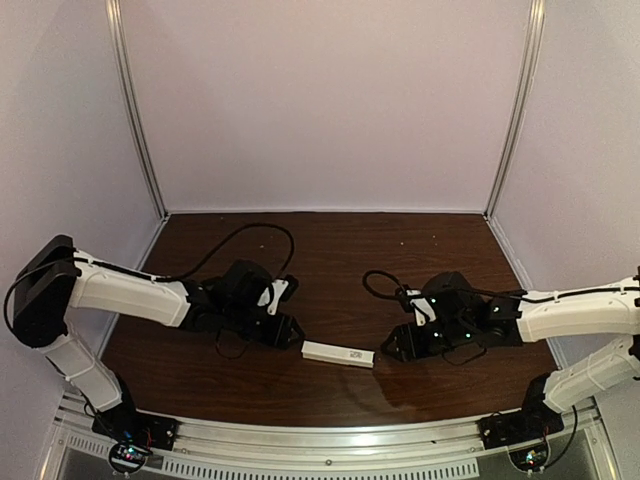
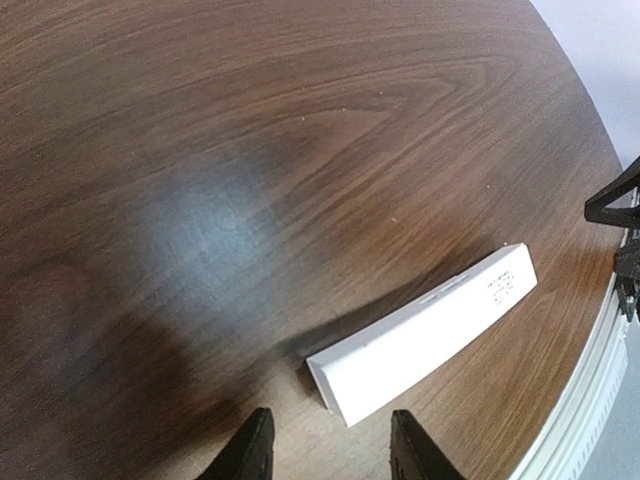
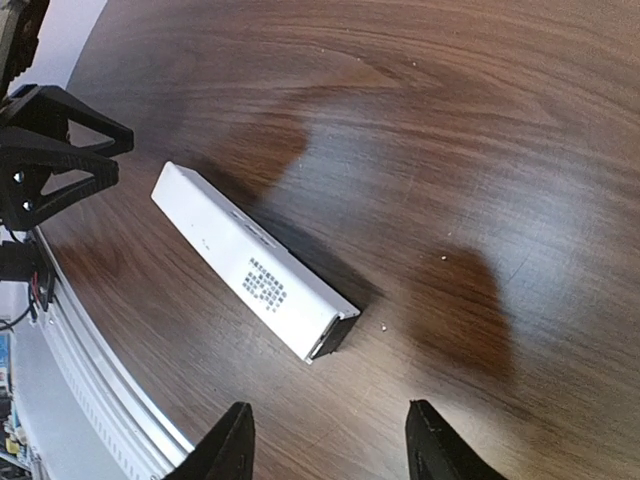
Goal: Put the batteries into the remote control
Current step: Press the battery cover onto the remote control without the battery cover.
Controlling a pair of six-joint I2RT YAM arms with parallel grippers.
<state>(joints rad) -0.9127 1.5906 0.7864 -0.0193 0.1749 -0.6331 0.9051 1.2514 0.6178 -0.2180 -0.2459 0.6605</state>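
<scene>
Lying flat on the dark brown wood-grain table [image 1: 340, 250], the white remote control [image 1: 338, 353] sits near the front edge, between the two grippers and touching neither. Its dark grey end [image 3: 335, 335] faces the right gripper [image 3: 333, 445], but the inside of that end is too shadowed to make out. A block of small dark print [image 3: 262, 285] on its top face is too fine to read. Each wrist view cuts its own gripper off to the black fingertips [image 3: 232, 445]. Both the right gripper and the left gripper [image 2: 330, 455] stand parted, with only bare wood in the gap. Lilac walls [image 1: 320, 100] and aluminium posts [image 1: 135, 110] enclose the table, and a metal rail [image 1: 330, 445] runs along the front.
</scene>
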